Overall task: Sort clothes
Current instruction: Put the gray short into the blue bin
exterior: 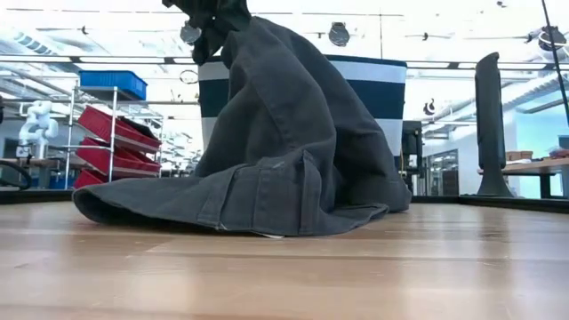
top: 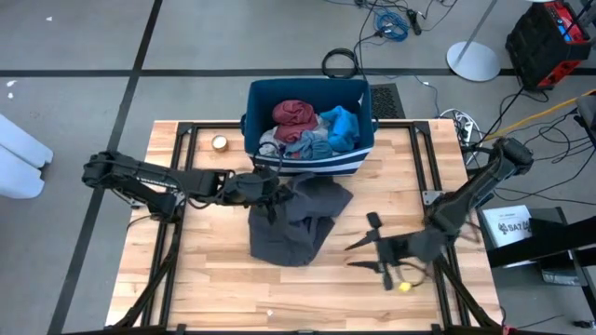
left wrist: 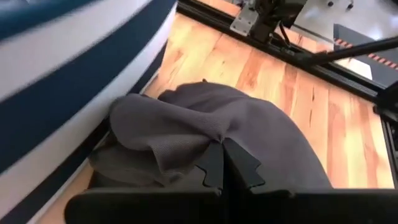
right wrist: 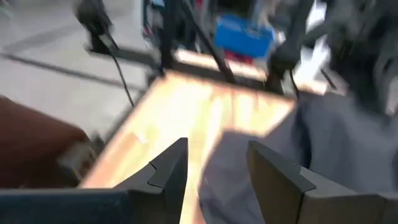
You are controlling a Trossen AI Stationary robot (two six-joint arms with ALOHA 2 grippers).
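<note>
Early stage: my left hand (top: 271,189) clamps the dark grey garment (top: 296,223) mid-frame, right hand (top: 376,244) apart, empty; remaining clothes (top: 312,126) wait in the bin (top: 307,163).

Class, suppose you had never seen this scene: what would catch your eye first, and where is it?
First, the large dark grey garment heaped mid-table, its top pinched and lifted by the left gripper, which is shut on it. Behind it at the table's far edge stands a dark blue bin with maroon, bright blue and blue-grey clothes inside. The right gripper waits open, beside the garment.
</note>
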